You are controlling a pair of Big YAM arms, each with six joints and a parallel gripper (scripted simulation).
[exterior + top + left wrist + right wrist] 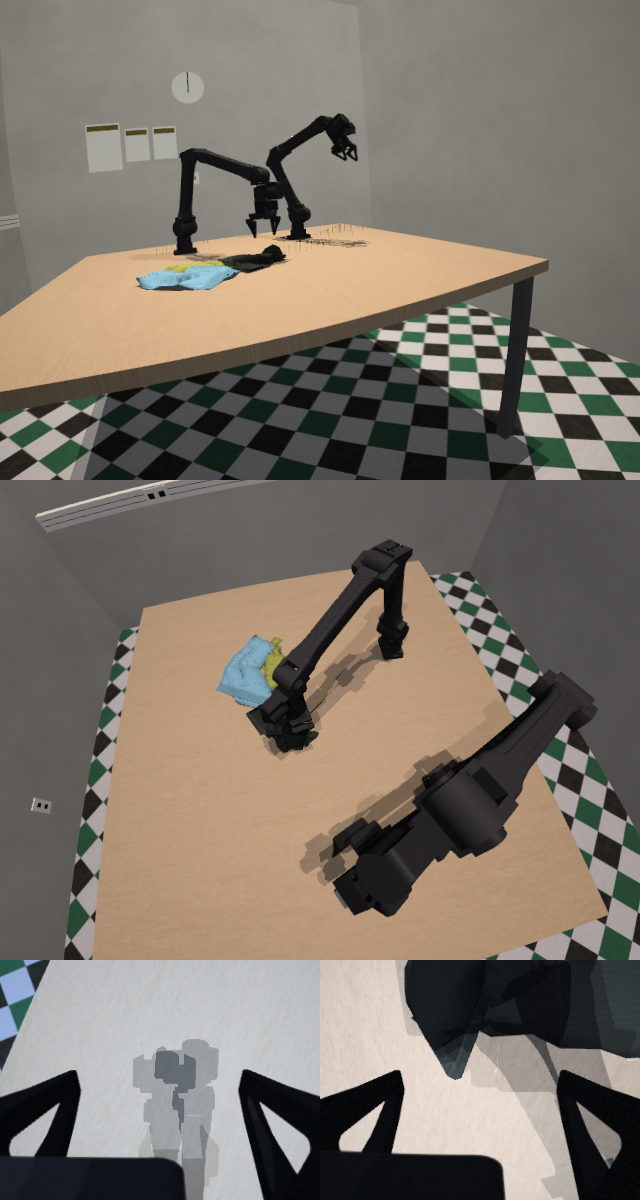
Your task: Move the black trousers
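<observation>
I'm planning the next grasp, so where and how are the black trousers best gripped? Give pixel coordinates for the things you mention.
I'd take the black trousers [259, 722] [247, 262] [607, 1010] by the bunched end [289, 742] [273, 253] [445, 1000], from above, fingers straddling the bunch. It stands higher than the flatter rest, giving the fingers cloth to pinch, and lies at the end away from the blue piece [242, 678] [188, 279], so a neighbour is less likely to be caught.
</observation>
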